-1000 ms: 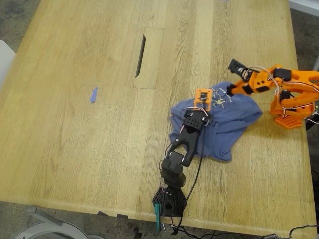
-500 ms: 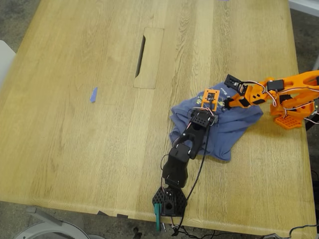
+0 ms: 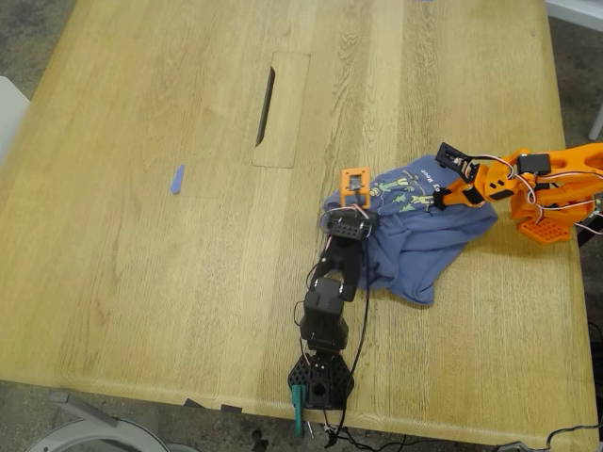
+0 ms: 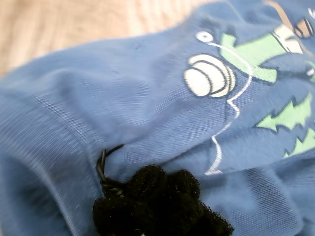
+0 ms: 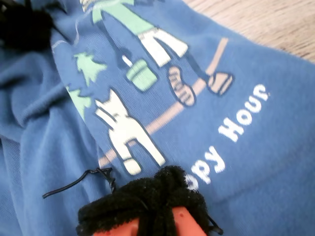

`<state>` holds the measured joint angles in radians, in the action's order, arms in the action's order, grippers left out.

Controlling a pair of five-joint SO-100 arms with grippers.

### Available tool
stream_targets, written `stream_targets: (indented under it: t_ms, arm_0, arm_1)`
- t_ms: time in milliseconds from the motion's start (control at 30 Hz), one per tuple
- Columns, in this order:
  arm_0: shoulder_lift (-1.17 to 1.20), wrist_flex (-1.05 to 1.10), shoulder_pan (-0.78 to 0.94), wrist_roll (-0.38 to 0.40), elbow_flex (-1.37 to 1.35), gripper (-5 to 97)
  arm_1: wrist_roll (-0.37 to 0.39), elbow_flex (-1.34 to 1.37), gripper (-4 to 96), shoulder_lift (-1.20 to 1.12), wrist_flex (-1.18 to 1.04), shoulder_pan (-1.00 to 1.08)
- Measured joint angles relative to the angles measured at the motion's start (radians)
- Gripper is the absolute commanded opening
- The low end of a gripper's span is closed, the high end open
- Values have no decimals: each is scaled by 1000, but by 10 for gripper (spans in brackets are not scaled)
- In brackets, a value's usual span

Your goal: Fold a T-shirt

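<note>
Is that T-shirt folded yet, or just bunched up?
Bunched up. The T-shirt lies in an irregular, wrinkled heap near the table edge, its print partly showing, with no straight fold edges.

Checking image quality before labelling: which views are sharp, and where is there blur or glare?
Exterior view: even, soft light, no glare on the table; the T-shirt is small but clear. First wrist view: the shirt fabric is soft and smeared towards the edges, the dark pad fuzzy. Second wrist view: the print is sharper and its lettering partly readable.

First gripper (image 4: 162,201) jaws buried in T-shirt (image 4: 147,108) (state unclear).
</note>
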<state>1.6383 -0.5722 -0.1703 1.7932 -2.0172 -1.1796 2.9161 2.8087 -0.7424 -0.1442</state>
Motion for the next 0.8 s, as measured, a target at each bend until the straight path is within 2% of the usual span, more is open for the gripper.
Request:
stream_targets:
  t_ms: [367, 800]
  arm_0:
    - [169, -9, 133, 0, -209, 7]
    - [380, -236, 241, -5, -221, 13]
  arm_1:
    - [20, -32, 0, 84, -229, -9]
    - [12, -219, 0, 98, -601, 133]
